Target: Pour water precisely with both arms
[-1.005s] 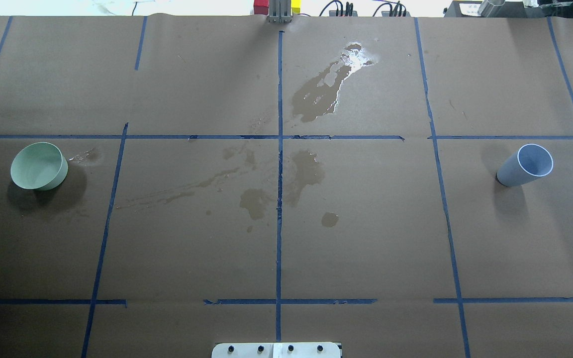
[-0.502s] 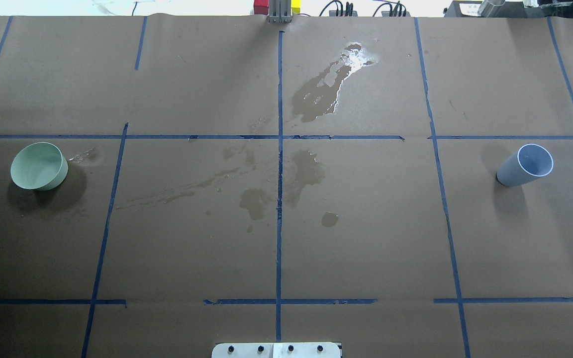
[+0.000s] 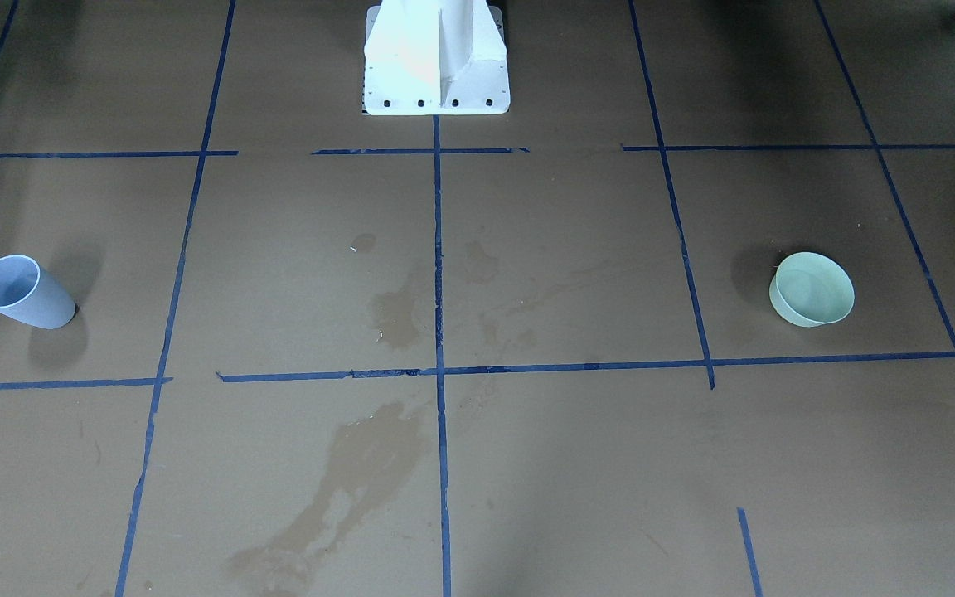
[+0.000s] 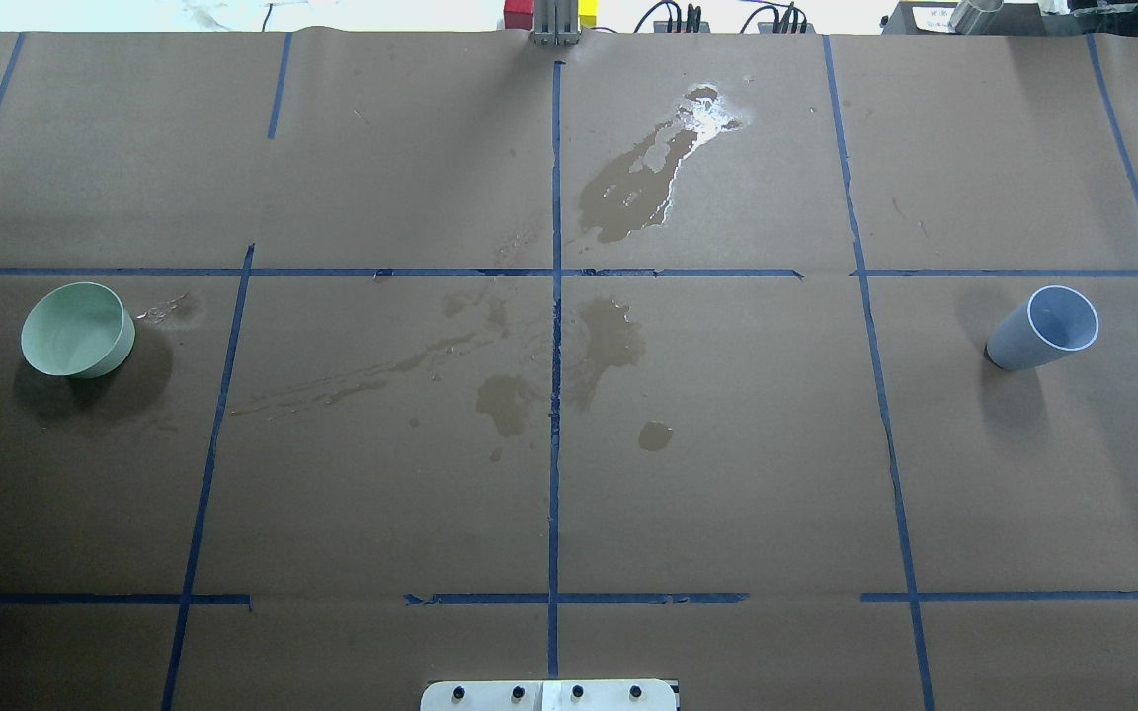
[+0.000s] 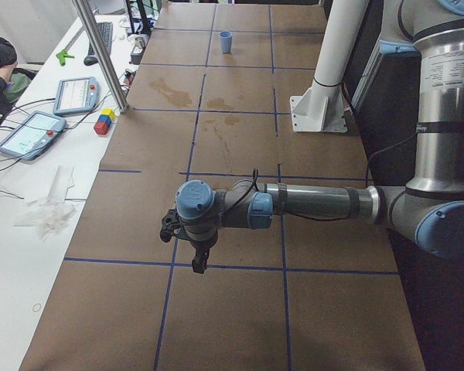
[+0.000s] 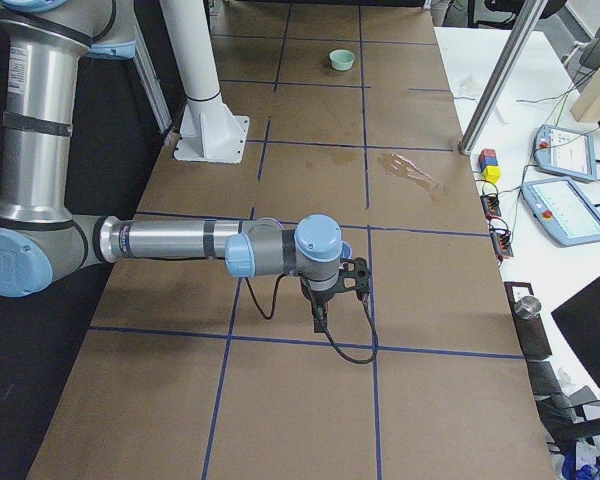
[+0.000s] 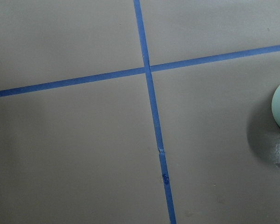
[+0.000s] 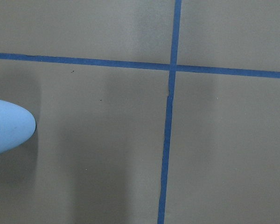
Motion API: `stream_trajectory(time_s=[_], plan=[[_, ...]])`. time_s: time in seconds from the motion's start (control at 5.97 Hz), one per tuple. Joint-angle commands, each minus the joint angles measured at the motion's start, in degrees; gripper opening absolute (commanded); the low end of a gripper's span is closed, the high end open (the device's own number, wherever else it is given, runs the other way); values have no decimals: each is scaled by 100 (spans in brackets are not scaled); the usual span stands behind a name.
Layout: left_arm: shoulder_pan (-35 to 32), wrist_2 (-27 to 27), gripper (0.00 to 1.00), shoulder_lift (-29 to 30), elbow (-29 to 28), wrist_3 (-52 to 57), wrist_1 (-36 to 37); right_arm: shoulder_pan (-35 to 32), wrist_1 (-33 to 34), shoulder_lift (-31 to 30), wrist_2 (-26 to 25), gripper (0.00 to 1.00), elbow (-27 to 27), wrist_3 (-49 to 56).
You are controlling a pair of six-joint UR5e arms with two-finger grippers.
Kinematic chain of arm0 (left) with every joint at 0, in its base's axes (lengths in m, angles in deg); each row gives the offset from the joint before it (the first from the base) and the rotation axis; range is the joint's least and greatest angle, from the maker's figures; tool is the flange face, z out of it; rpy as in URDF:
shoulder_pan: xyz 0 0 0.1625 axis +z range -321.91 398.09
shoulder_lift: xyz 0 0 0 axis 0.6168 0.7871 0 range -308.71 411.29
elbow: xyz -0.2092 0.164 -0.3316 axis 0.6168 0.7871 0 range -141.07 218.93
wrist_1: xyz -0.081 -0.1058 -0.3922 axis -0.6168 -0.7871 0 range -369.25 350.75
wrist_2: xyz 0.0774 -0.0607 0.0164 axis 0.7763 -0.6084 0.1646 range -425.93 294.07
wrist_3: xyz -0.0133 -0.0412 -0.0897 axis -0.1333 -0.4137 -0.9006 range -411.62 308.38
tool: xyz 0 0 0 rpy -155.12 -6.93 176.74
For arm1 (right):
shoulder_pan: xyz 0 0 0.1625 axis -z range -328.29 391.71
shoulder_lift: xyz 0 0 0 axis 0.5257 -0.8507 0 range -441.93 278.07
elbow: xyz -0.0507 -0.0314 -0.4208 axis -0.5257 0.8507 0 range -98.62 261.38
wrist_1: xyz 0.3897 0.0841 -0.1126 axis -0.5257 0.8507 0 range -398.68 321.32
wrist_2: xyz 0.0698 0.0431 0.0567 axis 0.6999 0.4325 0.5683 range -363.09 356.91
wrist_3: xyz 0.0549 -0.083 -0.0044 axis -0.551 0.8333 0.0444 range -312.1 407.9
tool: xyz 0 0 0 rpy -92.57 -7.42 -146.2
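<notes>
A: Table (image 4: 727,474), arms?
B: Left arm (image 5: 317,202) hangs over the table's left end, right arm (image 6: 170,240) over its right end. Water (image 4: 628,193): spilled puddles mid-table, toward the far edge.
A: Vessels, jaws?
B: Bowl (image 4: 75,329) by the left edge, nearest the left gripper (image 5: 193,251). Cup (image 4: 1043,329) upright by the right edge, nearest the right gripper (image 6: 325,310). Both sit off to one side of the wrists. Jaw width: can't tell.

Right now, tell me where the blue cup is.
In the overhead view the blue cup stands on the robot's right, just beyond a blue tape line, opposite the green bowl at the far left.
</notes>
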Motion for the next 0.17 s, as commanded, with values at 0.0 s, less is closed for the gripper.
stream_trajectory(time_s=[0.0], plan=[[0,0,100,-1,1,0,0,0,-6,0,2,100,-3,1]])
